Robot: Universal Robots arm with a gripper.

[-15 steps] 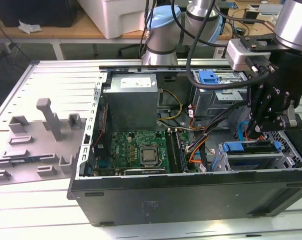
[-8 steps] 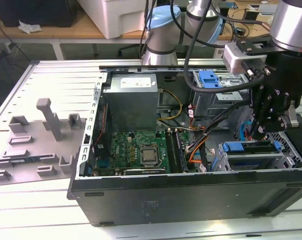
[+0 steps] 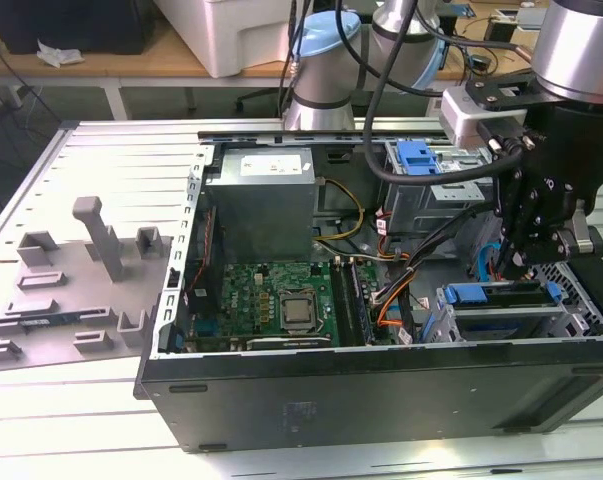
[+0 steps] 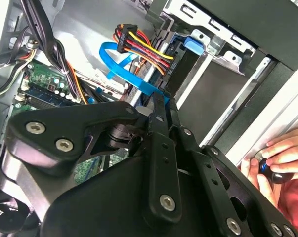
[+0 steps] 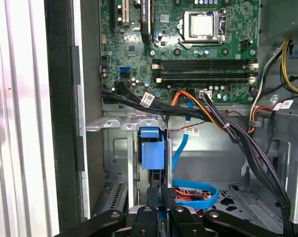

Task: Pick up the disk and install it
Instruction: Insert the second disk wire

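— Where do we see the disk?

— In the exterior view we see the disk [image 3: 501,294] standing on edge in the metal drive cage [image 3: 436,322] at the front corner of the open computer case [image 3: 381,400], its blue carrier showing along the top. In the first wrist view the disk [image 5: 152,153] sits upright in that bay with the blue tab facing us.

— And the gripper?

— The gripper [image 3: 516,262] hangs just above the cage. In the first wrist view the gripper [image 5: 160,195] has its two fingers close together over the disk's edge; we cannot tell whether they are clamped on it.

— What else lies in the case?

— We see the green motherboard [image 3: 271,300], the grey power supply [image 3: 259,205], a blue bracket [image 3: 417,156] in the far bay, and a looped blue cable [image 5: 195,195] on the floor beside the disk. A hand [image 4: 279,160] rests outside the case wall.
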